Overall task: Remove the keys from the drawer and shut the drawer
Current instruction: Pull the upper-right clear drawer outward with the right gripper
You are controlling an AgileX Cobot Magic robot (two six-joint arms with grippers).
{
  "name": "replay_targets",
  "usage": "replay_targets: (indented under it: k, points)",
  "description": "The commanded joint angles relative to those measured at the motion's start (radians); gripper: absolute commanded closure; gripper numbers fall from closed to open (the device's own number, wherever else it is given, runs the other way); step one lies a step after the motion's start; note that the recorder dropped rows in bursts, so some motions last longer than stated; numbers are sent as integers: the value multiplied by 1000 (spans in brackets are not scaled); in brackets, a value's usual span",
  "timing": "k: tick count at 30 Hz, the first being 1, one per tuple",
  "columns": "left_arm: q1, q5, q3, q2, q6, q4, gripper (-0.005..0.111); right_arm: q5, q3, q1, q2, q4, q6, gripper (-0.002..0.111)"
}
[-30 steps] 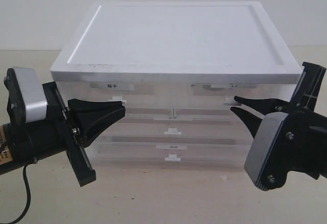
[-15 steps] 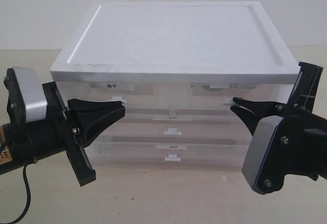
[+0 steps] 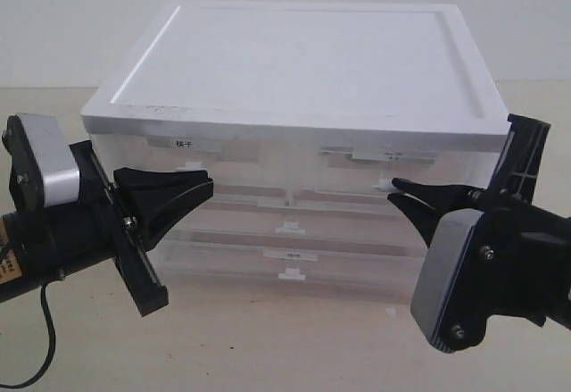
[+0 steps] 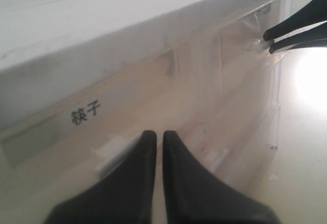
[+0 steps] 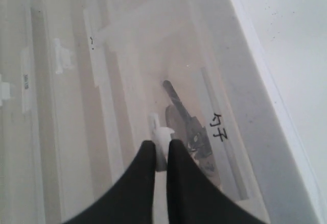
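The drawer [image 3: 357, 174] is the upper right half-width translucent one in the white-topped cabinet [image 3: 303, 62]. My right gripper [image 3: 393, 191] is shut on its white tab handle [image 5: 160, 131], with the black fingertips [image 5: 148, 150] pinching the tab from both sides. Behind the drawer front [image 5: 153, 71], beside the marked label [image 5: 218, 127], a dark blurred shape shows through the plastic. It looks like the keys [image 5: 185, 124]. My left gripper [image 3: 207, 181] is shut and empty, its tips just in front of the upper left drawer's tab [image 4: 115, 150].
The upper left half-width drawer carries a bright white label [image 3: 186, 143]. Two full-width drawers [image 3: 290, 229] with white tabs lie below. The cabinet stands on a beige table [image 3: 268, 338]. Both arm bodies flank the cabinet's front.
My right gripper has closed on the drawer's tab handle and drawn back a little. The cabinet's front now sits slightly nearer and further left. My left gripper has barely moved.
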State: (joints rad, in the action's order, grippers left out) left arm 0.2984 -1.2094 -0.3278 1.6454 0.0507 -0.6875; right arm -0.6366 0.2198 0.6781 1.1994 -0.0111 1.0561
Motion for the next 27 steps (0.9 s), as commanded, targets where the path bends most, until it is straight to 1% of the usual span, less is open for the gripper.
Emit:
replay_targets:
  k: [1,3,8,13,18,22,27]
  points:
    - [3,-12,-12,1,1,26,102,177,-10,18,-39,70,-47,108]
    - [3,-12,-23,3,1,26,102,201,-10,20,-81,75,-91,108]
    - [3,-12,-38,3,1,26,102,359,-10,20,-229,133,-237,108]
    - [3,-12,-39,3,1,26,102,382,-10,20,-299,133,-321,108]
    - [3,-12,-39,3,1,26,102,384,-10,20,-305,165,-483,108]
    - [3,-12,-45,3,1,26,102,384,-10,20,-305,316,-632,108]
    - [3,-12,-45,3,3,28,102,360,-10,20,-305,661,-934,108]
